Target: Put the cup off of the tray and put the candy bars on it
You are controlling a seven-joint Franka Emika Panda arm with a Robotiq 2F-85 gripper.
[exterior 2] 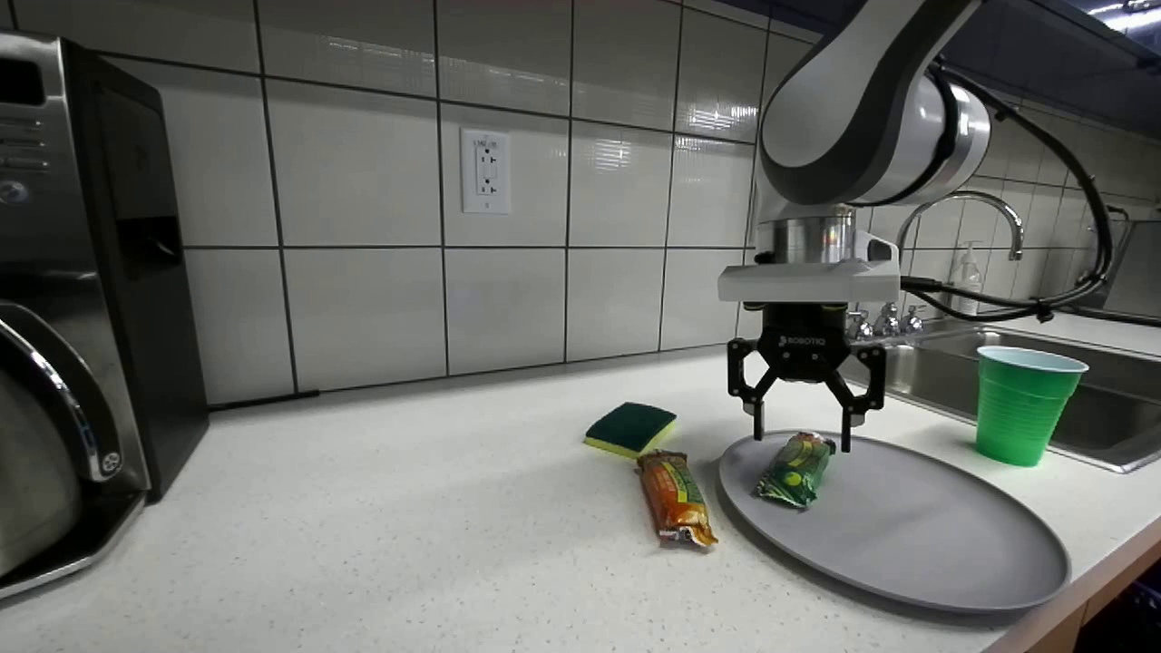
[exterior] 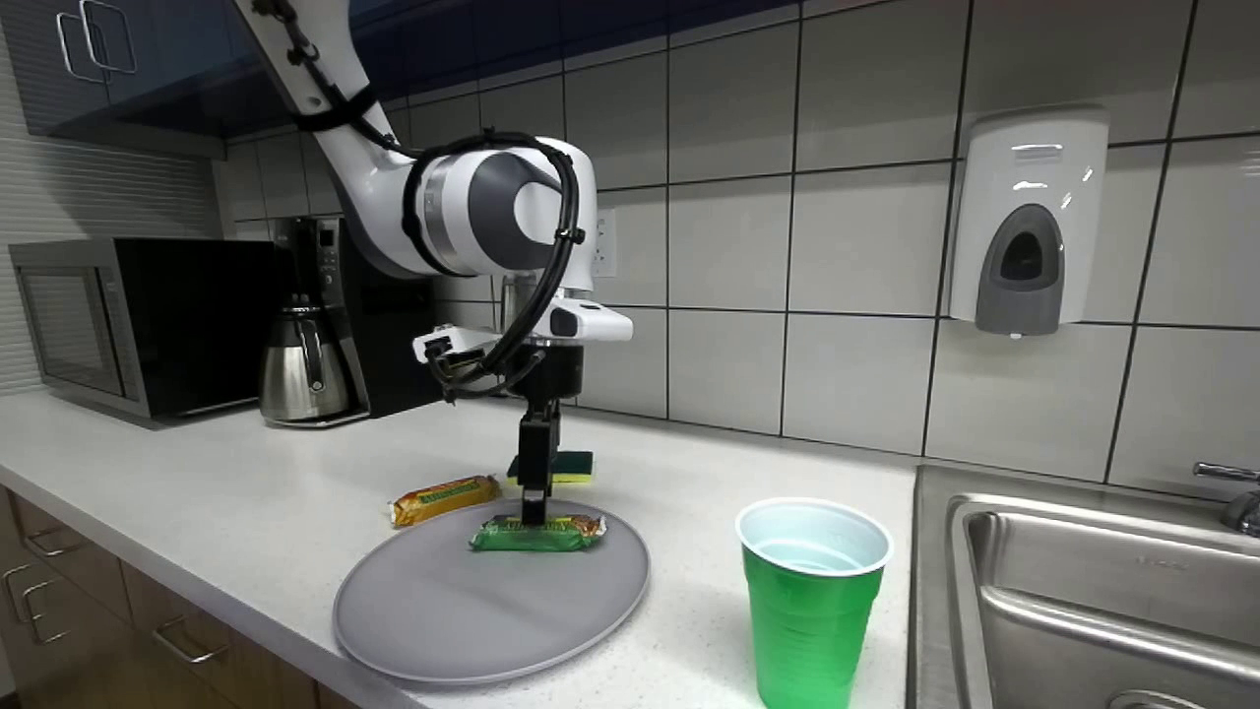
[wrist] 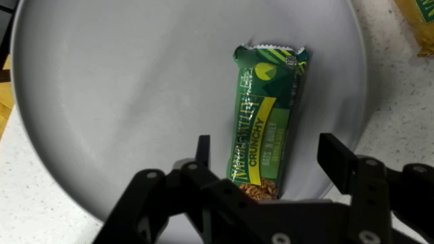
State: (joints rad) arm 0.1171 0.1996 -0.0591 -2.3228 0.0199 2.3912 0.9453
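Observation:
A green-wrapped candy bar [wrist: 259, 128] lies flat on the round grey tray [exterior: 472, 630], close to its rim. My gripper [exterior 2: 803, 441] is low over it and open, a finger on either side with gaps visible in the wrist view. The yellow-gold candy bar [exterior 2: 676, 499] rests on the counter just outside the tray's rim; only its end shows at the wrist view's upper right corner. Upright on the counter between tray and sink stands the green cup [exterior: 813, 615], apart from the tray, its pale inside facing up.
A green-and-yellow sponge [exterior 2: 631, 429] lies behind the yellow-gold bar. The steel sink [exterior: 1112, 591] lies beyond the cup. A coffee maker [exterior 2: 100, 272] and a microwave [exterior: 148, 325] stand at the opposite end. A tiled wall [exterior 2: 508, 299] backs the counter.

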